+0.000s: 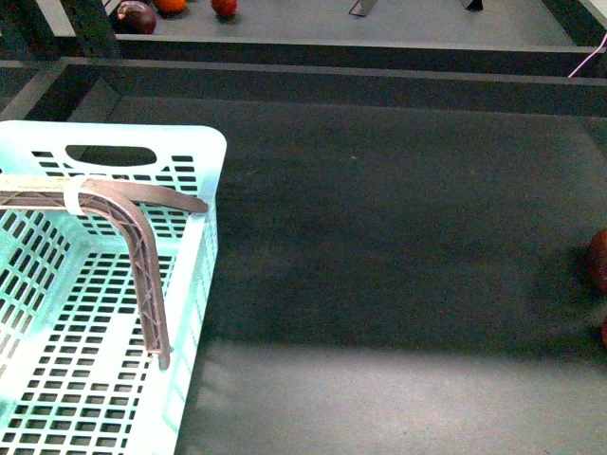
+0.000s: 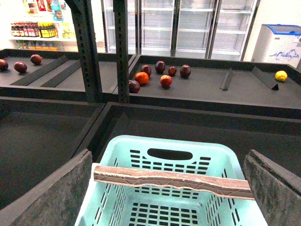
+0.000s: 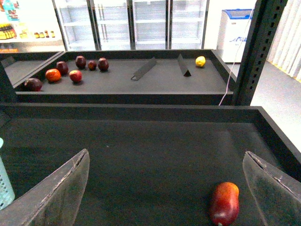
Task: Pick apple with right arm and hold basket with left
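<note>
Right gripper (image 3: 164, 188): jaws spread wide, empty. The apple (image 3: 224, 202) lies on the dark shelf (image 3: 141, 150), lower right of frame. Left gripper (image 2: 164, 188): jaws apart over the basket (image 2: 165, 141), lower centre.

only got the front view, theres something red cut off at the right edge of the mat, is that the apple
observer: Yes. The right wrist view shows the whole apple, red, lying on the dark mat.
operator: is the right gripper open or shut
observer: Open. The right gripper has its jaws wide apart, with the apple ahead of it and untouched.
operator: and is the left one holding the basket
observer: The left wrist view shows the left gripper with its jaws wide apart over the basket. I cannot tell whether they touch it.
</note>
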Tool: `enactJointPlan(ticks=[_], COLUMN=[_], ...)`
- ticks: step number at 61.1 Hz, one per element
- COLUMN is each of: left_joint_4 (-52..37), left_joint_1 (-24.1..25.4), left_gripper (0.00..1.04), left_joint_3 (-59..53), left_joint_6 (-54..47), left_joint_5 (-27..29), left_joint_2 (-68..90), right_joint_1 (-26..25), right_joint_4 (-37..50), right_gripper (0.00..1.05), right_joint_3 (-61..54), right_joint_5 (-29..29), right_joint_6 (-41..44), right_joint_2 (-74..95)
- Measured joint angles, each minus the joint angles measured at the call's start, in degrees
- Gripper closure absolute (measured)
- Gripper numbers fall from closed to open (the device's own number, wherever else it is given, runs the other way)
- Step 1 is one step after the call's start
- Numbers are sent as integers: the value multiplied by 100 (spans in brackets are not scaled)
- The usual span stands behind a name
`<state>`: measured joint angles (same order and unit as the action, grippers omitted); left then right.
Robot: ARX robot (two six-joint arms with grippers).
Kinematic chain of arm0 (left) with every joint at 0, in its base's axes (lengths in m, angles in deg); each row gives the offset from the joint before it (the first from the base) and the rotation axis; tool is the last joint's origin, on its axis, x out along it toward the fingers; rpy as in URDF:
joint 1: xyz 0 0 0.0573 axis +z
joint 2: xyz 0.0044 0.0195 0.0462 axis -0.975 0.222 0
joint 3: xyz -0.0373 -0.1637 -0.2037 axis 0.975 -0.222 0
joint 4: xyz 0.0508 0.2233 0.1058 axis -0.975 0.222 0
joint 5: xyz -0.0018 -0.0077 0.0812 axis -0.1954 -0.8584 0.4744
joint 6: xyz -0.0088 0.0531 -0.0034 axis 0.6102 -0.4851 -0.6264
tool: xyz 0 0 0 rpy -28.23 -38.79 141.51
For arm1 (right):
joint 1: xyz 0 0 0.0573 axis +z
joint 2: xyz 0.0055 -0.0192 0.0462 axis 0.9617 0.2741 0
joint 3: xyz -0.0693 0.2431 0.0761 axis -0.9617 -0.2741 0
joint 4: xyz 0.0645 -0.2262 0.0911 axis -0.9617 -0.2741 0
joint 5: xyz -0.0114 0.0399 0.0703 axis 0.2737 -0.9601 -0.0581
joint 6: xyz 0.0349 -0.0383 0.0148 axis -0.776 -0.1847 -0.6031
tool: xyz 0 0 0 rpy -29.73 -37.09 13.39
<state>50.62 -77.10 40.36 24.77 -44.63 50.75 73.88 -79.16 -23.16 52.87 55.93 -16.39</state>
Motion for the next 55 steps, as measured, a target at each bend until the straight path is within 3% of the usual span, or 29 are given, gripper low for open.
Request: enactJointPlan(ticks=[29,32,35,41,55], left_joint_4=[131,1108,1541,1309,708], left_joint_1=[31,142,192,240,358], left_gripper=[7,7,7,7,7], left_joint_3=[35,439,688,892,1268], left_joint_6=[155,981,1733,3410,5493], left_joint_5=[-125,-710,-1019,-1228,-1473], left_joint_2=[68,603,1163,1884,3147], right_joint_1=[0,0,0,2,2], right_joint_4=[0,0,0,0,0], right_gripper=[9,9,9,9,9], right_joint_3=[0,0,0,0,0], right_joint_5=[0,0,-4,0,-2], right_joint_6=[0,0,0,0,0], right_joint_2=[0,2,0,0,0])
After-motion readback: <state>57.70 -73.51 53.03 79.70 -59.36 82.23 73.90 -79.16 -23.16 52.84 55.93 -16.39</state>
